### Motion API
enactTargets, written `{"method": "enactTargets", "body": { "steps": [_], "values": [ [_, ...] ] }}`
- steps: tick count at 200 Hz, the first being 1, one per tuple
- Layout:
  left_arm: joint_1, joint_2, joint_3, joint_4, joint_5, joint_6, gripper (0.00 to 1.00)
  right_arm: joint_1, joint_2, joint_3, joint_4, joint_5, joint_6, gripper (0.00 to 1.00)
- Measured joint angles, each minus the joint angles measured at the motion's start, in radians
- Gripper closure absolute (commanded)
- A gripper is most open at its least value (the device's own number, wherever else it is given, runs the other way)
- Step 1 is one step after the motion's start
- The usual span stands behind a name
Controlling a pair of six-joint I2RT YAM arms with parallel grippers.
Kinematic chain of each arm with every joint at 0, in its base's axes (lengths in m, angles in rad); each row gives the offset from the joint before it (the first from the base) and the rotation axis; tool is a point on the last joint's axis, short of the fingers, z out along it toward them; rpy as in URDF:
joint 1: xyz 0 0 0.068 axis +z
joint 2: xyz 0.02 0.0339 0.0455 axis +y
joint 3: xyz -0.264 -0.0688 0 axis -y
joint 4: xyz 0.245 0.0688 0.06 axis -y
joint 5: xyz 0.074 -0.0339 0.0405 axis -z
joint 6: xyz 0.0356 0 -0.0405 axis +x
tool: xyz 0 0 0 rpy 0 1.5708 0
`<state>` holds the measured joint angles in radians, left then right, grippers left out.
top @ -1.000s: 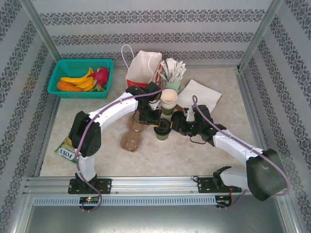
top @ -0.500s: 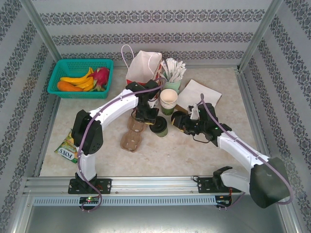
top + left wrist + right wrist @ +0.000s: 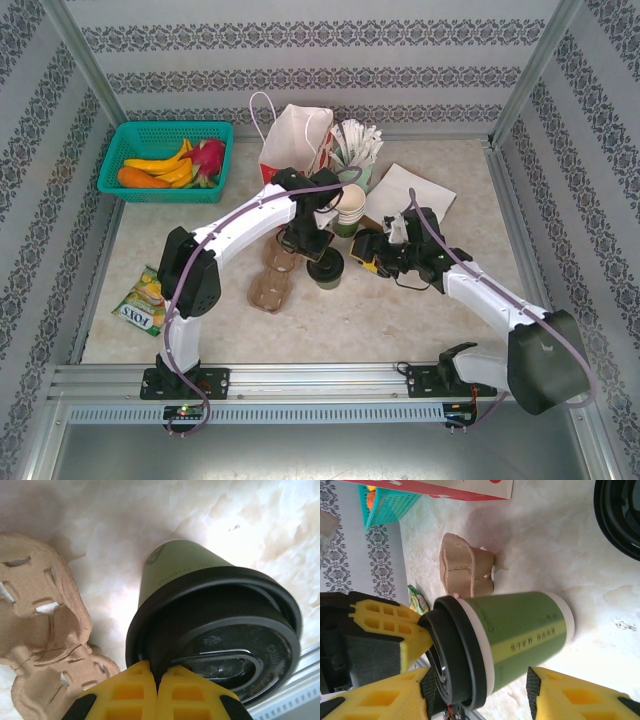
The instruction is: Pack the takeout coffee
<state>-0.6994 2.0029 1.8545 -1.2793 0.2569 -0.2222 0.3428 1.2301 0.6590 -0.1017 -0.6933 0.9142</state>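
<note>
The takeout coffee is a green paper cup (image 3: 328,272) (image 3: 525,625) with a cream rim, standing on the table with a black lid (image 3: 220,630) (image 3: 455,655) pressed on it. My left gripper (image 3: 318,247) (image 3: 159,672) reaches down from above, shut on the lid's raised edge. My right gripper (image 3: 366,250) (image 3: 481,680) is level with the cup on its right side, open. Its yellow fingers (image 3: 580,695) both stand to the right of the cup, off its wall. The brown two-well pulp tray (image 3: 272,280) (image 3: 40,610) lies just left of the cup.
A stack of paper cups (image 3: 348,205), a cup of wrapped straws (image 3: 357,150) and the red-and-white bag (image 3: 295,140) stand close behind. White paper (image 3: 415,192) lies at the back right, a green fruit basket (image 3: 165,160) at the back left, a snack packet (image 3: 140,305) at the near left.
My right gripper has opened and risen slightly. The left gripper has stayed shut on the lid.
</note>
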Motion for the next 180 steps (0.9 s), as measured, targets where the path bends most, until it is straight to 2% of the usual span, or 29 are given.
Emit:
{"method": "enactTargets", "body": {
  "steps": [65, 180],
  "values": [
    [-0.001, 0.008, 0.015, -0.034, -0.004, 0.062, 1.00, 0.016, 0.130, 0.027, 0.000, -0.087, 0.000, 0.49],
    [-0.013, 0.027, 0.033, -0.041, 0.004, 0.058, 1.00, 0.028, 0.209, 0.044, 0.029, -0.129, -0.003, 0.54]
  ]
}}
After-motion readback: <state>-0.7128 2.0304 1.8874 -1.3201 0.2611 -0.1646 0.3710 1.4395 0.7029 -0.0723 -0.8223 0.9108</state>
